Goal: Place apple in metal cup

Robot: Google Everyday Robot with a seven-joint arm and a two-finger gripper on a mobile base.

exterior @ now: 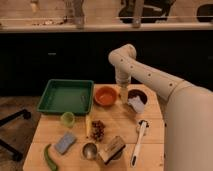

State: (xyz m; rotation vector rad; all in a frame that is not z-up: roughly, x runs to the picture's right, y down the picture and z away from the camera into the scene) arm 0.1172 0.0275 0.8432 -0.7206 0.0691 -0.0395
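Observation:
The metal cup [90, 150] is small, silver-grey and dark inside. It stands near the table's front edge, left of a wooden block [113, 147]. The apple does not show anywhere in the camera view. My gripper [123, 96] hangs straight down from the white arm at the back of the table, between the orange bowl [105, 95] and a dark bowl [137, 95]. It is far from the metal cup. It is open and holds nothing.
A green tray [66, 96] sits at the back left, with a light green cup [67, 118] in front of it. A dark berry cluster [97, 130], a blue sponge [65, 142], a green vegetable [50, 157] and a white brush [139, 142] lie on the wooden table [120, 122].

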